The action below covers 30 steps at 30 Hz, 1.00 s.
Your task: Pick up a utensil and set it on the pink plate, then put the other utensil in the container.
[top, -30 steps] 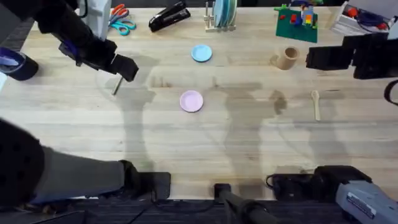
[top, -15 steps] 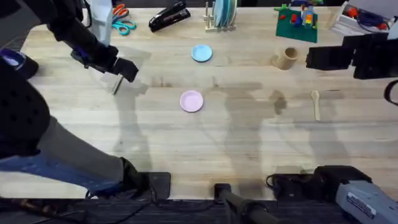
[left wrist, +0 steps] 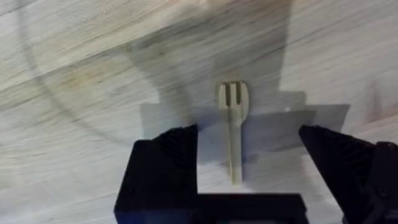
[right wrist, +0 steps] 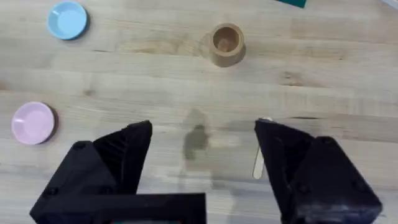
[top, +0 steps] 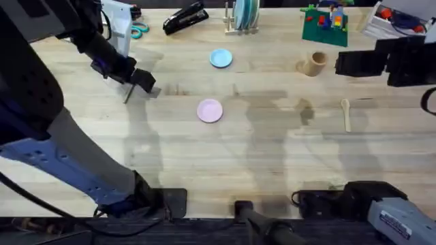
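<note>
Step in hand, by the look of it: picking the fork [left wrist: 234,127] off the table [top: 225,153] with the left gripper [left wrist: 249,146]. Fingers spread wide, one each side of the fork's handle, touching nothing, holding nothing. In the overhead view, left gripper [top: 139,79] poised over the fork [top: 127,94] at the table's left, well apart from the pink plate [top: 210,110] near the middle.

To do it well:
- Come straight down, keeping the handle midway between the fingers; tines point away from the wrist, so the grasp falls on the handle, which suits a flat, thin thing.
- Go low enough for the fingertips to meet the wood surface before closing; a thin handle lying flat slips out from under a high pinch.
- Close gently and squarely across the handle; an off-centre squeeze probably flicks the fork sideways or spins it.
- Lift level, then carry rightward to the pink plate and set down with the middle of the fork over the plate, since the fork looks about as long as the plate is wide and could tip off the rim.

Right gripper [right wrist: 202,162] also wide open and empty, hovering above the table at the far right. Spoon [top: 347,113] flat on the table just beside it, cup [top: 314,63] upright farther back, blue plate [top: 221,58] behind the pink one. Spoon into cup not yet begun.
</note>
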### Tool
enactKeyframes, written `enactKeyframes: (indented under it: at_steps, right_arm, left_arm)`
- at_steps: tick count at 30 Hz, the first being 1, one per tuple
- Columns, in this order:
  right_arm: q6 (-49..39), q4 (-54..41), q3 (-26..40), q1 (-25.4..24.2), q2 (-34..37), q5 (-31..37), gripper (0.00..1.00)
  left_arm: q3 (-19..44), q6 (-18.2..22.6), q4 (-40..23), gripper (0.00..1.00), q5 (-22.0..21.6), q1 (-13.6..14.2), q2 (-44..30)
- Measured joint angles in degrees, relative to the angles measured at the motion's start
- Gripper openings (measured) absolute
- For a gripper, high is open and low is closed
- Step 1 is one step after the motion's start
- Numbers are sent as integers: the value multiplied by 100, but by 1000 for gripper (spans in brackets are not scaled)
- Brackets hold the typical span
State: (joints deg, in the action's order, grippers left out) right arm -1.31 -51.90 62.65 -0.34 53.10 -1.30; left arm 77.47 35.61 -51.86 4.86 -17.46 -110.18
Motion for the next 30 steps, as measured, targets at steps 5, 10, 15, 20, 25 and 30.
enactKeyframes:
  at_steps: [5,10,15,20,25,30]
  right_arm:
    - [1,0,0,0,0,0,994]
    - [1,0,0,0,0,0,994]
    - [1,0,0,0,0,0,995]
    - [1,0,0,0,-1,0,995]
    - [1,0,0,0,0,0,995]
    - [1,0,0,0,0,0,995]
  left_arm:
    - [9,18,-4,995,9,-10,-12]
    - [28,44,-124,995,2,-10,-14]
    - [46,70,-258,995,0,-10,-14]
    - [50,85,-298,995,-2,-10,-14]
    - [52,88,-313,995,-4,-10,-14]
    - [52,88,-316,995,-4,-10,-14]
